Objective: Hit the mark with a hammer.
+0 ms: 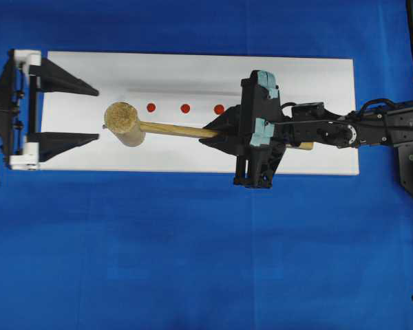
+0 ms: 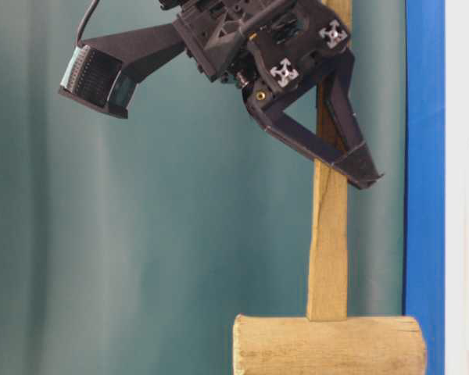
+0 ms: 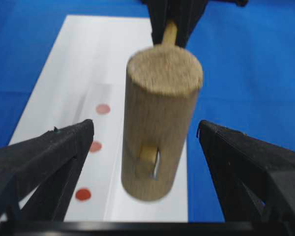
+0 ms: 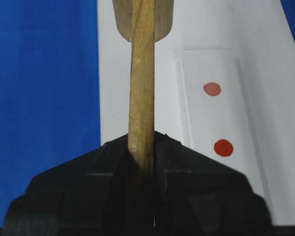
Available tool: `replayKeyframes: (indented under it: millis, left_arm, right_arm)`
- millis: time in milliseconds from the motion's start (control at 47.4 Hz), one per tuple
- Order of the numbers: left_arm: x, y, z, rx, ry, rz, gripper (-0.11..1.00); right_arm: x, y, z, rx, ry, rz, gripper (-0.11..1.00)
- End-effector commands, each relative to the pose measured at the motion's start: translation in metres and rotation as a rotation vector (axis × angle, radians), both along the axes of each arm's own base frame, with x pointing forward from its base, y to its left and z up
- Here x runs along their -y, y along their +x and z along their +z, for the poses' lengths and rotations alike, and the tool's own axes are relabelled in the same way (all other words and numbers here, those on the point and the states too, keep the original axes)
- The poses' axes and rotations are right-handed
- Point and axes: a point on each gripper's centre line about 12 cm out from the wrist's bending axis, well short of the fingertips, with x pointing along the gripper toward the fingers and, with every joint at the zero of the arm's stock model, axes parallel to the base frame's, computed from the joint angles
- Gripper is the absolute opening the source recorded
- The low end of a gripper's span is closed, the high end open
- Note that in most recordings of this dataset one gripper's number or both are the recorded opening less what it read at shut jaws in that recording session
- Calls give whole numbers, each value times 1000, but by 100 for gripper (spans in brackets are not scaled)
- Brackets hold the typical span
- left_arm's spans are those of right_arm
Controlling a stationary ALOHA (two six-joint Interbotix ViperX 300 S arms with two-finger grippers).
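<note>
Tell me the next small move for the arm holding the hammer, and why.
Probably hold the hammer still while the left gripper comes in to grasp the head. The right end effector is shut on the handle, and in the overhead view the head sits beside the row of marks, not over one. The left end effector is moving, open, toward the hammer head.

Even, bright light over my bench; the white board (image 1: 193, 69) shows no glare. From my left wrist camera the hammer (image 3: 160, 123) head is soft with blur, and my left gripper's (image 3: 145, 142) near fingers (image 3: 44, 157) look dark and unfocused.
</note>
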Motion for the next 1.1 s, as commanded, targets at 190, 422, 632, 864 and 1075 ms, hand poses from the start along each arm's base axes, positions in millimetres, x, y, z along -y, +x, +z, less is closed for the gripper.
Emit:
replayKeyframes:
  millis: [190, 422, 632, 864, 1075]
  left_arm:
    - [-3, 37, 9, 29, 0, 5, 94]
    - [-4, 56, 3, -4, -5, 6, 94]
    - [-4, 55, 0, -26, -18, 9, 92]
    - [-4, 53, -5, -70, -63, 19, 47]
    - [-4, 53, -1, -52, -67, 20, 48]
  right_arm:
    - [1, 5, 16, 45, -9, -5, 2]
    - [0, 4, 16, 46, -10, -3, 2]
    - [0, 3, 16, 45, -9, -4, 2]
    - [0, 3, 16, 44, -8, 4, 2]
    - [0, 4, 16, 44, -5, 6, 2]
